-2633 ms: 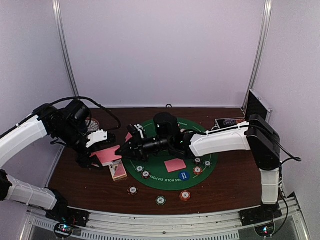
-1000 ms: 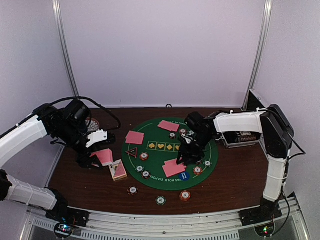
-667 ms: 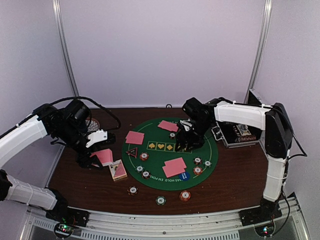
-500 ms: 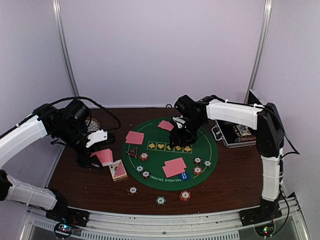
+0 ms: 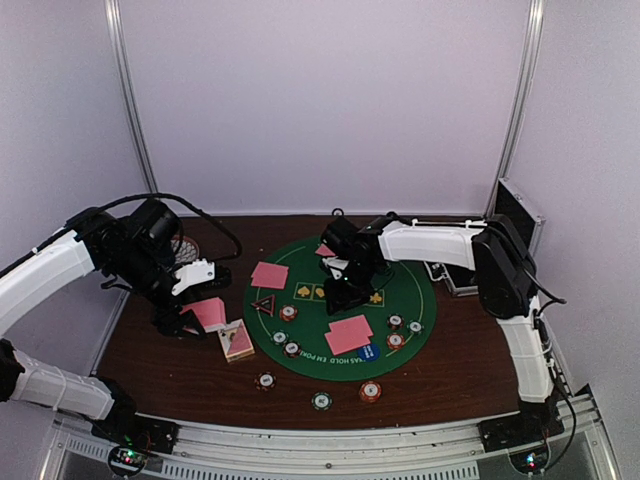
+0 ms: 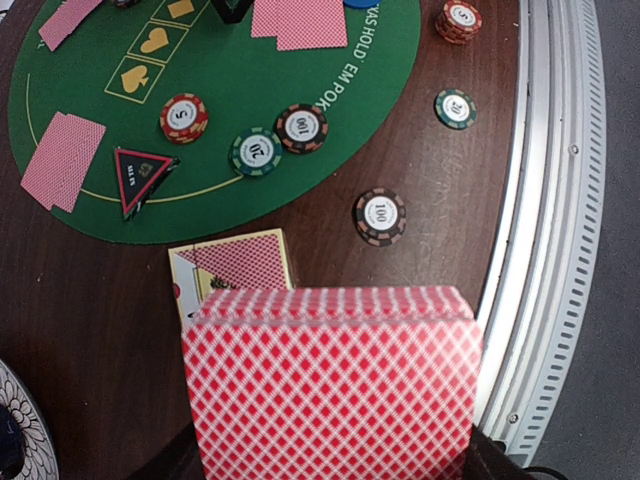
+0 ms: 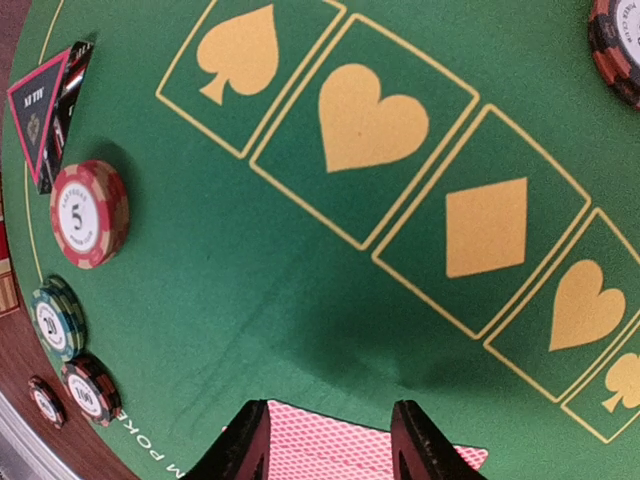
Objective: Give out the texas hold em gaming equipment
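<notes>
Obs.: right gripper (image 5: 343,293) hung low over the middle of the green felt mat (image 5: 405,290), above its printed suit boxes. In the wrist view its fingers (image 7: 245,440) stood apart with only felt and a loose card showing between them, so released and empty. Left gripper (image 5: 200,316) was just off the mat's left edge, clenched on the deck of pink-backed cards (image 6: 330,390). The deck was raised clear of the tabletop, backs up.

Already on the mat:
- A pair of cards (image 5: 350,335) lay towards its near edge.
- Two overlapping cards lay at its left edge.
- Another card (image 5: 325,250) lay at its far edge, partly hidden by the arm.
- Poker chips (image 6: 183,117) sat scattered on its near-left part, and more lay off its near edge.

Judgement: the step in hand was fetching the next card from the deck.
- The right gripper would have to cross to the mat's left edge and approach level with the top card.
- It should pinch that card alone at an exposed corner, while the left grip held firm.
- It should draw the card off sideways rather than lift, so that no second card came along.

Relative position: the deck was well apart from the right fingers, with the mat's left half between them. The pair of cards lay just beside those fingers, flat on the felt and not gripped. The red chip (image 7: 88,213) was near the crossing path, so the gripper should keep height over it.
</notes>
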Controlling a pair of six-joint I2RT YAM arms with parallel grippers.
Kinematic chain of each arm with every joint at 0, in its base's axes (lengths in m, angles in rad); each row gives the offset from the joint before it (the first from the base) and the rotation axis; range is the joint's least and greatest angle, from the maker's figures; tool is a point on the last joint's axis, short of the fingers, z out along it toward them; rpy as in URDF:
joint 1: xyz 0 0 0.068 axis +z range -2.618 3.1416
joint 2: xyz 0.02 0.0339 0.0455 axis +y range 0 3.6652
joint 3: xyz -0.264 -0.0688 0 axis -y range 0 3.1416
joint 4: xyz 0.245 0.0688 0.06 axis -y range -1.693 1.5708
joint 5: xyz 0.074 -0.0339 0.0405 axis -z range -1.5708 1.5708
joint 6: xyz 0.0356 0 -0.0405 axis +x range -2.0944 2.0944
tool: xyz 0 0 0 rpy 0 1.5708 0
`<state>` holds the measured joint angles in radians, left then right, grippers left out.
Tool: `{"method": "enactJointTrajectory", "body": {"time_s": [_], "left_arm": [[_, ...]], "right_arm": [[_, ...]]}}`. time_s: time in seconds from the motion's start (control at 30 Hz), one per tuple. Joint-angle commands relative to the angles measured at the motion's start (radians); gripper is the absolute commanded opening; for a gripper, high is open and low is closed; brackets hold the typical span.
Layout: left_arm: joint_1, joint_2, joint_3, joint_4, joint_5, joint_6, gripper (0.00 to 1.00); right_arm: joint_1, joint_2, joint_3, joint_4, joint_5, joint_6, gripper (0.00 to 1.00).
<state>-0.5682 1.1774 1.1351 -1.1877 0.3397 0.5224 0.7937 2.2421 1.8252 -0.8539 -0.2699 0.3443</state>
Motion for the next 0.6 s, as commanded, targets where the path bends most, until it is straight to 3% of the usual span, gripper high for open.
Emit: {"method": "enactJointTrajectory", "body": {"time_s": [0.0, 0.57], "left_arm": [[0.005, -0.018, 0.017, 0.017, 0.005, 0.008, 0.0], [0.005, -0.021, 0.02, 0.017, 0.004, 0.008, 0.0]], "right_arm": [[0.012, -0.016, -0.054, 0.087, 0.056, 0.013, 0.43], [0.083, -0.11, -0.294, 0.188, 0.147, 0.1, 0.29]]}}
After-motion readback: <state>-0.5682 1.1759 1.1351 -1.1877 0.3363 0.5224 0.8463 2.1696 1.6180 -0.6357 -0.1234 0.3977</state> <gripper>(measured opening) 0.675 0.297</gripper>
